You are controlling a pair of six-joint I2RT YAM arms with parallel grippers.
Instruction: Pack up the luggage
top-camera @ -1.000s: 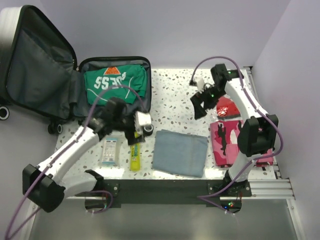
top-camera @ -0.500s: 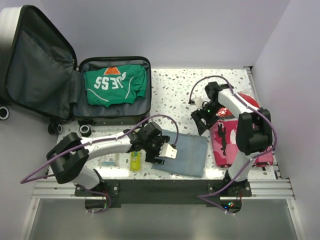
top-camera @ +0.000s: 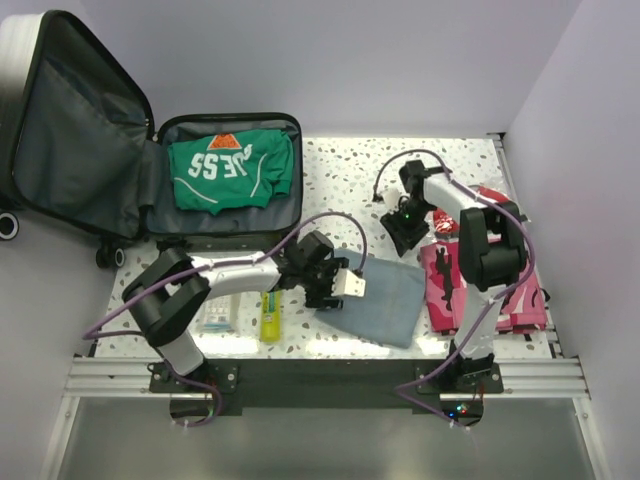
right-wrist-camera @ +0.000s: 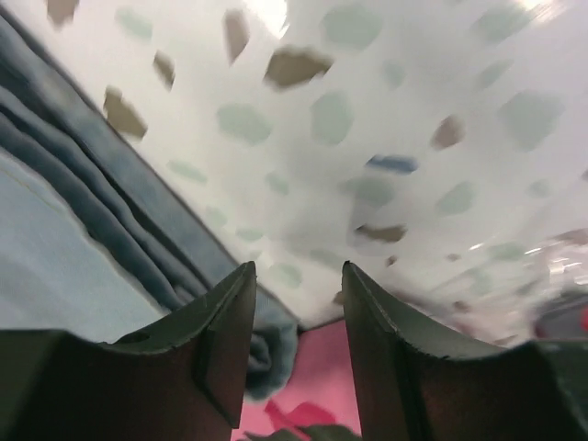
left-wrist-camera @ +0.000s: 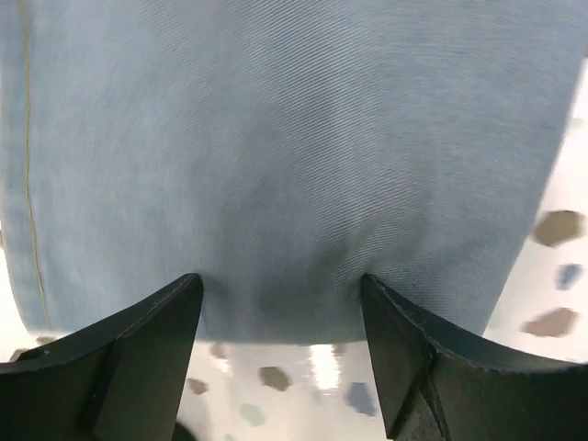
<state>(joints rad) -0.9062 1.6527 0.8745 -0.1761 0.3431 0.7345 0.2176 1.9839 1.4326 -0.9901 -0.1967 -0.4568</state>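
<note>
We look down from the top external camera, set high above and behind the arm bases. It faces the far wall and takes in the whole table [top-camera: 350, 180] and the open luggage [top-camera: 80, 140] from well off. Our left wrist camera looks out over the left gripper [left-wrist-camera: 278, 287], pressed very near a folded blue cloth [left-wrist-camera: 294, 138]. Our right wrist camera sits just as close behind the right gripper [right-wrist-camera: 299, 276], facing the speckled tabletop. All three views share that cloth. The blurred pink fabric [right-wrist-camera: 303, 390] low in the right wrist view is probably the piece lying beside the cloth overhead.
</note>
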